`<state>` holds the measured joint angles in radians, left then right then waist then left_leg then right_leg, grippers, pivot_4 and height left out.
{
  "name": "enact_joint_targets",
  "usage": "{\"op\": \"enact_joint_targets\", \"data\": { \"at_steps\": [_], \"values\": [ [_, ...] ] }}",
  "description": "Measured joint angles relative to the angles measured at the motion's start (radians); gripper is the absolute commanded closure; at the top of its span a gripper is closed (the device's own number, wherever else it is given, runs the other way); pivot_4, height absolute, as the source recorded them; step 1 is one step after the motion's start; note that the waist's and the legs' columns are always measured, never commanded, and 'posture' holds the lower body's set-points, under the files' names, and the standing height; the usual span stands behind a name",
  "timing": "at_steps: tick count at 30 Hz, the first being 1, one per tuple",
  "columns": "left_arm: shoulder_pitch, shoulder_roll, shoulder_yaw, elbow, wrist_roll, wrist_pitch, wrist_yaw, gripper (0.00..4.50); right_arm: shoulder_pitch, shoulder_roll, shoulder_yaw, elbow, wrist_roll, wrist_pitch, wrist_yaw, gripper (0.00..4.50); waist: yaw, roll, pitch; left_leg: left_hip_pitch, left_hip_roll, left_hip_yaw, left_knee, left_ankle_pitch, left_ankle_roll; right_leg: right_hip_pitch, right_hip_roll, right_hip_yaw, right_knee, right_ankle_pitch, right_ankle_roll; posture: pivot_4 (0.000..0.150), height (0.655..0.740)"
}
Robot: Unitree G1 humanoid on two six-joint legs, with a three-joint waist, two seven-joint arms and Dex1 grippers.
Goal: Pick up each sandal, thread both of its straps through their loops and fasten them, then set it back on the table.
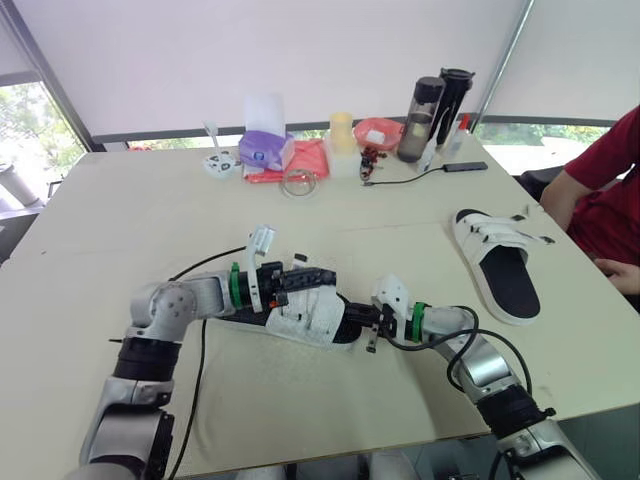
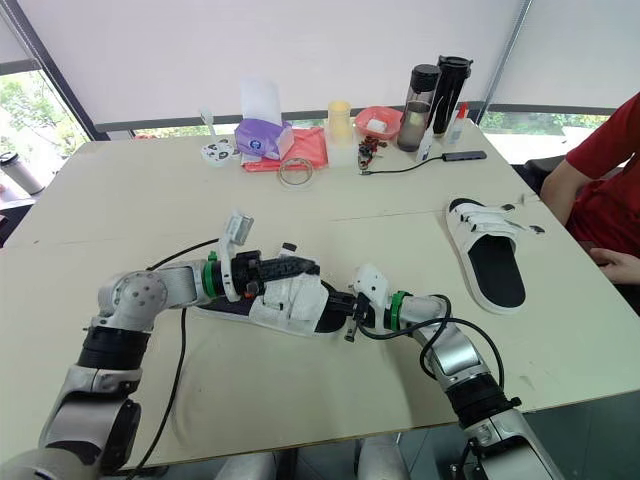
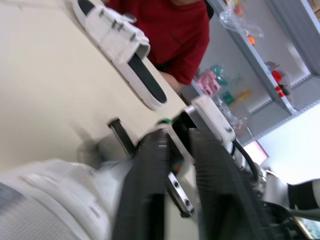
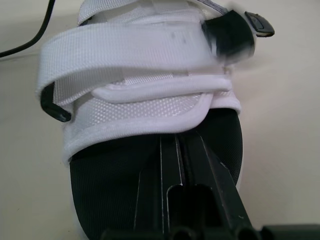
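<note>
Near white sandal [image 1: 300, 318]: axis 9–3 o'clock; left gripper [image 1: 322, 277] over the straps, jaws parted; right gripper [image 1: 352, 322] at 3, jaws closed.

No text, label, brand, number or sign can be read anywhere.

The purple soft pack with a white tissue standing out of it [image 1: 264, 150], in the upper middle of the frame, has a pale printed patch on its front. Its marks are too small to make out.

In the left wrist view, the coloured packets on the grey shelves [image 3: 227, 82] at the upper right are too blurred to show any lettering.
</note>
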<state>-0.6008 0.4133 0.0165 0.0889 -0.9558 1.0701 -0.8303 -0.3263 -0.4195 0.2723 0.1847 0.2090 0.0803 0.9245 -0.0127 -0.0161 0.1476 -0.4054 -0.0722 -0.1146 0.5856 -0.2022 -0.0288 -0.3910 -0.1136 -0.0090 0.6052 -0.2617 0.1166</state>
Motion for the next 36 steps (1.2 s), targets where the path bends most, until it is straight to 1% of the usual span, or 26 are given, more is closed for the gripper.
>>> {"op": "enact_joint_targets", "data": {
  "at_steps": [1, 3, 5, 8, 10, 11, 14, 18, 20, 21, 25, 27, 28, 33, 34, 36],
  "values": [
    [-0.005, 0.002, 0.0, 0.002, 0.007, -0.007, -0.013, 1.54, 0.0, 0.0, 0.0, 0.0, 0.0, 0.0, 0.0, 4.5, 0.0, 0.0, 0.0, 0.0, 0.0, 0.0, 0.0, 0.0, 0.0, 0.0, 0.0, 0.0, 0.0, 0.0, 0.0, 0.15, 0.74],
    [-0.006, 0.002, 0.0, 0.011, 0.02, -0.014, -0.032, 0.57, 0.0, 0.0, 0.0, 0.0, 0.0, 0.0, 0.0, 4.5, 0.0, 0.0, 0.0, 0.0, 0.0, 0.0, 0.0, 0.0, 0.0, 0.0, 0.0, 0.0, 0.0, 0.0, 0.0, 0.15, 0.74],
    [-0.006, 0.013, -0.012, 0.016, 0.067, -0.063, -0.061, 0.57, 0.001, 0.0, 0.0, 0.0, 0.0, 0.0, -0.002, 4.5, 0.0, 0.0, 0.0, 0.0, 0.0, 0.0, 0.0, 0.0, 0.0, 0.0, 0.0, 0.0, 0.0, 0.001, -0.001, 0.15, 0.74],
    [-0.031, 0.039, -0.048, 0.028, 0.199, -0.237, -0.113, 0.57, 0.006, -0.001, -0.006, -0.002, 0.0, 0.0, -0.004, 4.5, 0.003, 0.0, 0.0, 0.0, 0.0, 0.0, 0.0, 0.0, 0.0, 0.0, -0.001, 0.0, 0.0, 0.002, -0.004, 0.15, 0.74],
    [-0.086, 0.031, -0.068, 0.081, 0.294, -0.359, -0.122, 0.57, 0.008, -0.001, -0.008, -0.001, 0.0, 0.0, -0.007, 4.5, 0.004, -0.001, -0.001, 0.0, 0.0, 0.0, 0.002, 0.0, 0.0, 0.0, -0.001, 0.0, 0.0, 0.002, -0.004, 0.15, 0.74],
    [-0.104, 0.025, -0.076, 0.1, 0.322, -0.397, -0.127, 0.57, 0.007, -0.001, -0.007, -0.001, 0.0, 0.0, -0.008, 4.5, 0.004, -0.001, -0.001, 0.0, 0.0, 0.0, 0.002, 0.0, 0.0, 0.0, -0.002, 0.0, 0.0, 0.002, -0.004, 0.15, 0.74],
    [-0.142, 0.017, -0.149, 0.181, 0.424, -0.518, -0.202, 0.57, 0.003, 0.001, -0.002, -0.001, 0.0, 0.0, -0.007, 4.5, 0.0, -0.001, -0.001, 0.0, 0.0, 0.001, 0.002, 0.0, 0.0, 0.002, -0.001, 0.0, 0.0, 0.002, -0.004, 0.15, 0.74],
    [-0.16, 0.013, -0.234, 0.289, 0.505, -0.585, -0.338, 0.57, -0.002, 0.004, 0.001, 0.001, 0.0, 0.0, -0.006, 4.5, -0.001, -0.003, 0.0, -0.001, 0.0, 0.001, 0.003, 0.0, 0.001, -0.001, 0.0, 0.0, 0.004, 0.002, -0.004, 0.15, 0.74],
    [-0.195, 0.013, -0.261, 0.352, 0.539, -0.605, -0.406, 0.57, -0.006, 0.004, 0.0, 0.005, 0.0, 0.0, -0.007, 4.5, 0.001, -0.004, 0.001, -0.001, 0.0, 0.0, 0.004, 0.0, 0.0, -0.002, 0.0, 0.0, 0.006, 0.002, -0.003, 0.15, 0.74],
    [-0.209, 0.013, -0.266, 0.369, 0.55, -0.616, -0.425, 0.57, -0.006, 0.005, 0.0, 0.007, -0.001, 0.0, -0.007, 4.5, 0.0, -0.004, 0.001, -0.001, 0.0, 0.0, 0.004, 0.0, 0.0, -0.002, 0.0, 0.0, 0.006, 0.0, 0.0, 0.15, 0.74],
    [-0.256, 0.01, -0.278, 0.449, 0.584, -0.64, -0.517, 0.57, -0.005, 0.005, 0.0, 0.007, -0.001, 0.0, -0.008, 4.5, -0.001, -0.004, 0.001, -0.001, 0.0, 0.0, 0.004, 0.0, 0.0, -0.001, 0.0, 0.0, 0.006, 0.0, 0.001, 0.15, 0.74],
    [-0.265, 0.006, -0.281, 0.472, 0.595, -0.638, -0.569, 1.08, -0.004, 0.006, 0.0, 0.006, -0.001, 0.0, -0.008, 4.5, -0.001, -0.004, 0.001, -0.001, 0.0, 0.0, 0.004, 0.0, 0.001, -0.001, 0.0, 0.0, 0.007, 0.0, 0.001, 0.15, 0.74],
    [-0.269, 0.006, -0.283, 0.48, 0.599, -0.636, -0.589, 1.47, -0.003, 0.006, 0.0, 0.006, -0.001, 0.0, -0.009, 4.5, -0.001, -0.004, 0.001, -0.001, 0.0, 0.0, 0.004, 0.0, 0.001, -0.001, 0.0, 0.0, 0.007, 0.0, 0.001, 0.15, 0.74],
    [-0.28, 0.006, -0.3, 0.495, 0.627, -0.624, -0.654, 4.03, 0.005, 0.006, -0.001, -0.002, -0.001, 0.0, -0.018, 4.5, 0.0, -0.004, 0.001, -0.001, 0.0, 0.0, 0.005, 0.001, 0.001, -0.001, 0.0, 0.0, 0.007, 0.0, 0.001, 0.15, 0.74],
    [-0.28, 0.005, -0.3, 0.499, 0.633, -0.624, -0.661, 4.43, 0.005, 0.006, -0.001, -0.003, -0.001, 0.0, -0.018, 4.5, 0.0, -0.004, 0.001, -0.001, 0.0, 0.0, 0.005, 0.001, 0.002, -0.001, 0.0, 0.0, 0.007, 0.0, 0.001, 0.15, 0.74],
    [-0.281, 0.002, -0.3, 0.502, 0.642, -0.624, -0.669, 4.43, 0.006, 0.006, -0.002, -0.004, -0.001, 0.0, -0.019, 4.5, 0.0, -0.004, 0.001, -0.001, 0.0, 0.0, 0.005, 0.001, 0.002, -0.001, 0.0, 0.0, 0.007, -0.001, 0.001, 0.15, 0.74]
  ]
}}
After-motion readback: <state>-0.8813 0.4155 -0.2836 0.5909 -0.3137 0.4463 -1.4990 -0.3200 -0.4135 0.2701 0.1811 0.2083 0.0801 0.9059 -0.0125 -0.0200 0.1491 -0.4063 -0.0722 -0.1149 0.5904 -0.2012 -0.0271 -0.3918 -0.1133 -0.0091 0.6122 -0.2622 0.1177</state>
